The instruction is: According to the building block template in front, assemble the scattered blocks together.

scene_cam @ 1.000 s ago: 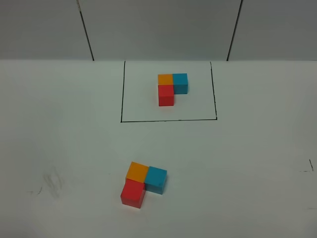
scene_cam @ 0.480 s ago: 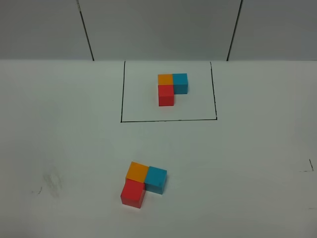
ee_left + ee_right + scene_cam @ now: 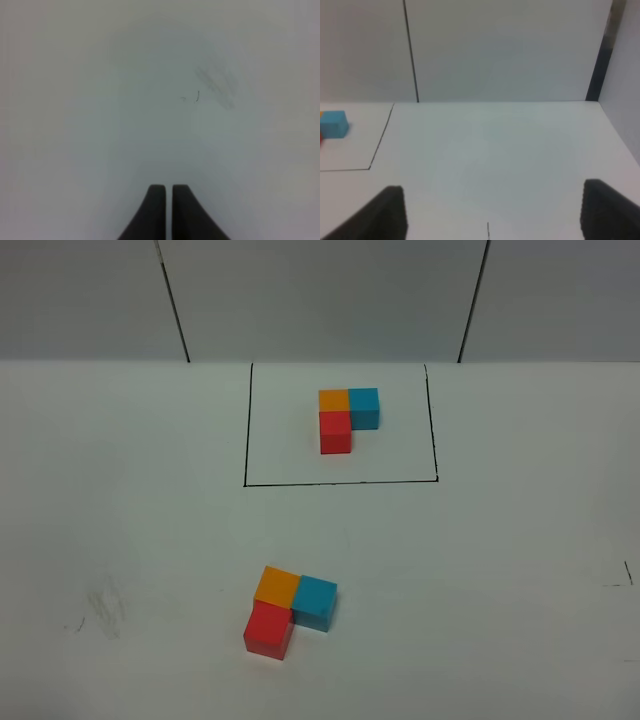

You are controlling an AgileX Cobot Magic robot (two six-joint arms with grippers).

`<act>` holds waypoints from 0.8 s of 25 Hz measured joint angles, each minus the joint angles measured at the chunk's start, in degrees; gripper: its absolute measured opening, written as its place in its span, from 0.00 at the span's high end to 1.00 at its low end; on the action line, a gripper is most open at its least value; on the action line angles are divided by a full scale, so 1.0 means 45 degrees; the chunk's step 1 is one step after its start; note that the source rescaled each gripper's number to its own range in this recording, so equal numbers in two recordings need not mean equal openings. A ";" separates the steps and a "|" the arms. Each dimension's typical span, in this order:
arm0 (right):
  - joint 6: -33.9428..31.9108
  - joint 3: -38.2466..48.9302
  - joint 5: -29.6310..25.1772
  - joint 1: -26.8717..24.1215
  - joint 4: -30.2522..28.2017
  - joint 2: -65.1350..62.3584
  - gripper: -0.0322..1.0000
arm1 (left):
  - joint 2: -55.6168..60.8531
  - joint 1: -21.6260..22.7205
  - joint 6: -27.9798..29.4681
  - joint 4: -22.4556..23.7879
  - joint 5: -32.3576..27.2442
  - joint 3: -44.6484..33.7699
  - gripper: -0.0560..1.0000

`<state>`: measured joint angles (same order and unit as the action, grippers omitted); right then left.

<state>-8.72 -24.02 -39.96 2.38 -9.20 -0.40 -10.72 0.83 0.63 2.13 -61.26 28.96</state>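
The scattered blocks point(image 3: 289, 609) sit joined near the counter's point(image 3: 500, 560) front edge, matching the building block template point(image 3: 347, 418) behind. Left end effector point(image 3: 167, 192) pinched empty, right end effector point(image 3: 490, 200) wide; a careless sweep could knock them apart.

Six small cubes sit on the white table point(image 3: 520, 540) in all: two red, two orange and two cyan-blue. Three of them form the building block template point(image 3: 347, 418) inside one black-line rectangle point(image 3: 340, 481): one orange, one cyan-blue, one red. The other three are the scattered blocks point(image 3: 290, 609), outside the frame: one red cube point(image 3: 268, 629), one orange cube point(image 3: 277, 586) and one cyan-blue cube point(image 3: 315, 601), touching in one L-shaped group
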 joint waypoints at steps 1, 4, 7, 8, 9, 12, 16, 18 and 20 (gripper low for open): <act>0.0000 0.0000 0.0000 0.0000 0.0000 0.0000 0.18 | 0.0000 0.0000 0.0000 0.0000 0.0000 0.0000 0.94; 0.0000 0.0000 0.0000 0.0000 0.0000 0.0000 0.18 | 0.0000 0.0000 0.0000 0.0000 0.0000 0.0000 0.94; 0.0000 0.0000 -0.0014 0.0000 0.0000 0.0000 0.18 | 0.0000 0.0000 0.0000 0.0000 0.0000 0.0000 0.94; 0.0000 0.0000 -0.0022 0.0000 0.0000 0.0000 0.18 | 0.0000 0.0000 0.0000 0.0000 0.0000 0.0000 0.94; 0.0000 0.0000 -0.0022 0.0000 0.0015 0.0000 0.18 | 0.0000 0.0000 0.0000 0.0000 0.0000 0.0000 0.94; -0.0012 -0.0010 -0.0028 0.0000 0.0046 0.0000 0.18 | 0.0000 0.0000 0.0000 0.0000 0.0000 0.0000 0.94; -0.0051 -0.0027 0.0003 0.0000 0.0272 0.0000 0.18 | 0.0000 0.0000 0.0000 0.0000 0.0000 0.0000 0.94; -0.0060 -0.0181 -0.0129 0.0000 0.0348 0.0000 0.18 | 0.0000 0.0000 0.0000 0.0000 0.0000 0.0000 0.94; -0.0060 -0.0484 -0.0581 0.0000 0.0364 -0.0007 0.18 | 0.0000 0.0000 0.0000 0.0000 0.0000 0.0000 0.94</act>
<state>-8.99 -26.20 -42.58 2.38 -7.56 -0.43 -10.72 0.83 0.63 2.13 -61.26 28.96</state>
